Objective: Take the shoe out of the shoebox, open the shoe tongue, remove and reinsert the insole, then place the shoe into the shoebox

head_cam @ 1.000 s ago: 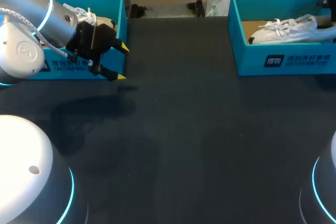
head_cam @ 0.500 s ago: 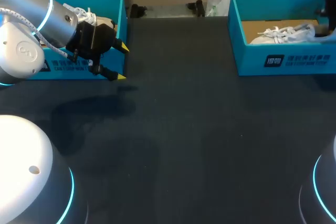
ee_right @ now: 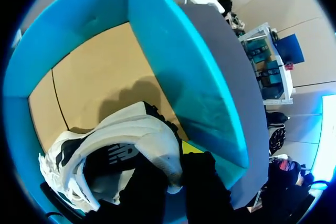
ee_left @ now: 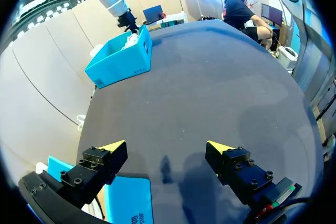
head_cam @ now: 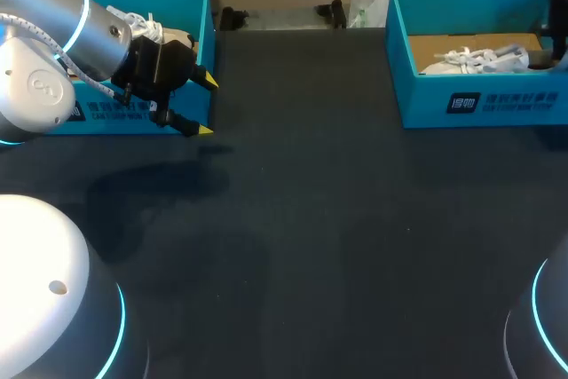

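Dark tabletop is spread between two teal boxes. The last step is judged to be in hand: the white shoe is held low inside the right shoebox, its heel collar pinched by the right gripper. Release and a straight lift-out are called for next (laces may snag). The left gripper is held spread, empty, beside the left shoebox. Against a second ago, the shoe is seen lower.

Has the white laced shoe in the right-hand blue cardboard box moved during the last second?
Yes. The white laced shoe has sunk lower behind the front wall of the blue cardboard box, showing less above it.
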Controlling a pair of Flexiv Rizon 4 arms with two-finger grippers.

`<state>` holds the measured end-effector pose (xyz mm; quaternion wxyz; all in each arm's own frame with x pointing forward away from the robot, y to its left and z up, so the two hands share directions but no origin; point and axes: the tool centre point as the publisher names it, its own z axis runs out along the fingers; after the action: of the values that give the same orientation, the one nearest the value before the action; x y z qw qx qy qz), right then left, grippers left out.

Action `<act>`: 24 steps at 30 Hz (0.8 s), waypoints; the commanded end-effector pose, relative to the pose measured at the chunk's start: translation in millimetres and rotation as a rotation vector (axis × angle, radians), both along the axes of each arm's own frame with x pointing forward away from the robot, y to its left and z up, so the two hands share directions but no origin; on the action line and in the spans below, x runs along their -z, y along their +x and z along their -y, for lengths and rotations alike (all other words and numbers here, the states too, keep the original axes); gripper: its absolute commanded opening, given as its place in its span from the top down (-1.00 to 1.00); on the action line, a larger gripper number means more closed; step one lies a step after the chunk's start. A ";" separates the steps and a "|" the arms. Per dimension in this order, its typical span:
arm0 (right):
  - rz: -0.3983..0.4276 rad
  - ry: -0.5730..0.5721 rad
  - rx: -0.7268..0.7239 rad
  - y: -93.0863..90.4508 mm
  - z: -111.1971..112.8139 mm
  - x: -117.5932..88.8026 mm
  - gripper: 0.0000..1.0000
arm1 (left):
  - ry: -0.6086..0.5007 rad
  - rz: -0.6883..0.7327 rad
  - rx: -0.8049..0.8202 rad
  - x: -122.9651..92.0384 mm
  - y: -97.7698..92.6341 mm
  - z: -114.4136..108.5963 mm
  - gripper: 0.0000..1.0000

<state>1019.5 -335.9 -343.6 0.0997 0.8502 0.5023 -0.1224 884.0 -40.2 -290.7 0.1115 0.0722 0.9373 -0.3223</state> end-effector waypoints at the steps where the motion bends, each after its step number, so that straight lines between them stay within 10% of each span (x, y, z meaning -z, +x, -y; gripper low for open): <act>1: -0.025 0.002 -0.004 7.4 -2.7 6.0 1.00 | 0.004 -0.001 0.000 -0.1 0.5 0.7 -1.00; 11: -0.056 0.003 0.037 -0.8 3.5 14.5 1.00 | 0.004 -0.001 0.000 -0.1 0.5 0.7 -1.00; 16: -0.058 0.008 0.039 -1.6 3.3 14.3 0.25 | 0.004 -0.001 0.000 -0.1 0.5 0.7 -1.00; 24: -0.059 0.005 0.035 -4.9 3.5 4.8 0.09 | 0.004 -0.001 0.000 -0.1 0.5 0.7 -1.00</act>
<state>1014.7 -339.6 -354.3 0.0808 0.8550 0.4908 -0.1468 884.0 -40.3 -290.7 0.1115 0.0723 0.9373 -0.3223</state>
